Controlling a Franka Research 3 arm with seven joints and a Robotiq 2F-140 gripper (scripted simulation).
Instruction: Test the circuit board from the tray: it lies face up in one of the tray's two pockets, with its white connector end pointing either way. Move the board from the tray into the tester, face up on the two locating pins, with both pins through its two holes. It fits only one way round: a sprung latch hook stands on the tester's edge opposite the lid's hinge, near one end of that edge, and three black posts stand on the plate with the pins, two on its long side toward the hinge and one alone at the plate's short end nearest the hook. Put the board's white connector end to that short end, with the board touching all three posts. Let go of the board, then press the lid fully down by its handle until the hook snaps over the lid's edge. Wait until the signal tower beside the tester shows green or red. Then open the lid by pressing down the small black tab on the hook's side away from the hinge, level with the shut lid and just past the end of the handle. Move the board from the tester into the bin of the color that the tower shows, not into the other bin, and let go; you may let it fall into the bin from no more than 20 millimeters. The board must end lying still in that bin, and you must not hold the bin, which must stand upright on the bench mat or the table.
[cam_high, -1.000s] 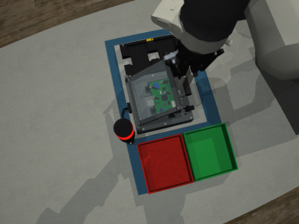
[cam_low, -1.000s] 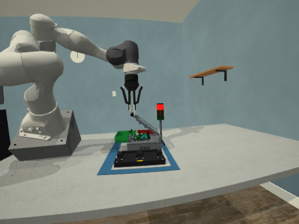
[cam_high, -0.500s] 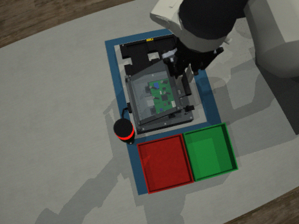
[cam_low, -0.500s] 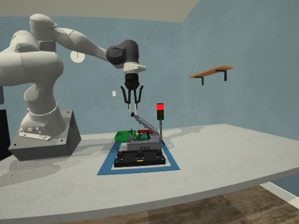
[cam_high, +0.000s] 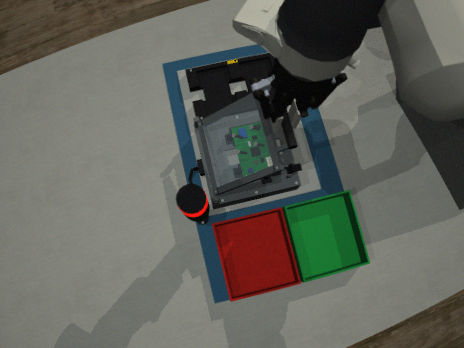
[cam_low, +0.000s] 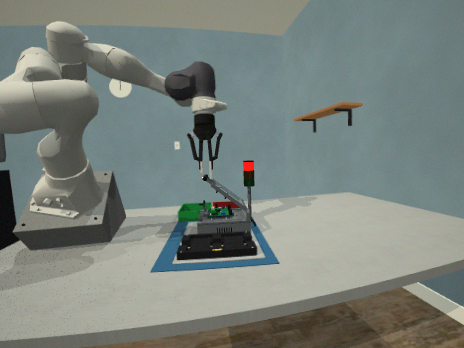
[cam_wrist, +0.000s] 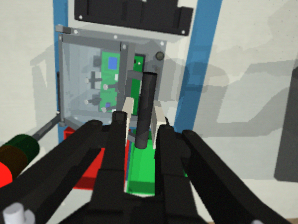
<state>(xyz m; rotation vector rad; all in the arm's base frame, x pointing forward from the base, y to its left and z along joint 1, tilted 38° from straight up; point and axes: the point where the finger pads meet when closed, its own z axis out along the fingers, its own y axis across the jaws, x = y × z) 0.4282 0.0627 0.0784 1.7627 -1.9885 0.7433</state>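
1. The tool (cam_wrist: 144, 114) sat at the upper end of the raised lid (cam_low: 226, 193). Its fingers were slightly apart and straddled the black handle (cam_wrist: 145, 95), w/o clamping it as far as we could judge.
2. The board (cam_high: 252, 145) lay face up in the tester (cam_high: 260, 192), centre of the top view. It was below and left of the tool there, under the tilted lid.
3. Its long axis ran roughly top-to-bottom of that frame, leaning a bit toward lower right.
4. The tower (cam_high: 192, 202), lower left of the tester, showed red. We took the red bin (cam_high: 223, 250) as the target, not the green bin (cam_high: 361, 235) touching its right side.
5. Room for moving: the lid hung over the board, so access looked best from the side away from the hinge. The tray (cam_high: 210, 85) was at the upper end, the bins at the lower end, and the bench (cam_high: 75, 175) was open to the left.
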